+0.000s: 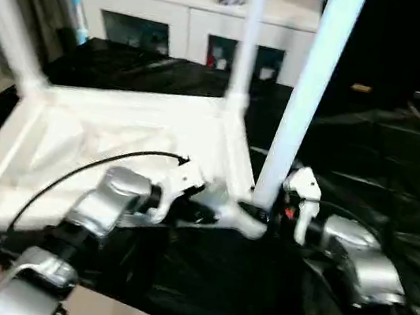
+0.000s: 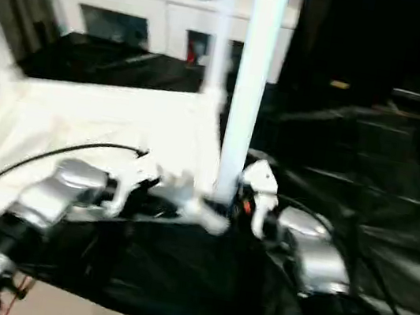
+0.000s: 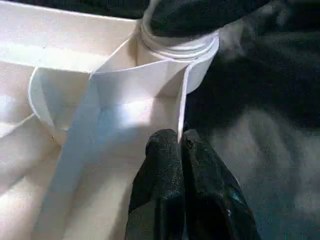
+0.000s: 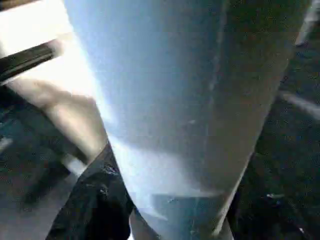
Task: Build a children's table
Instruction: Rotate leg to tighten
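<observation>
The upturned tabletop (image 1: 109,137) lies on black sheeting (image 1: 369,159). Its thin rim is pinched by the closed left gripper (image 3: 180,142); the near leg (image 1: 303,100) is clasped low by the right gripper (image 1: 281,213). Light, stiff, slippery plastic is judged; a low hold is advised

Near leg (image 1: 309,85): I lose its top past the frame edge.
Right fingers (image 4: 95,200): mostly hidden behind that leg.
Cabinet (image 1: 189,10) clutter: too blurred to name.
</observation>
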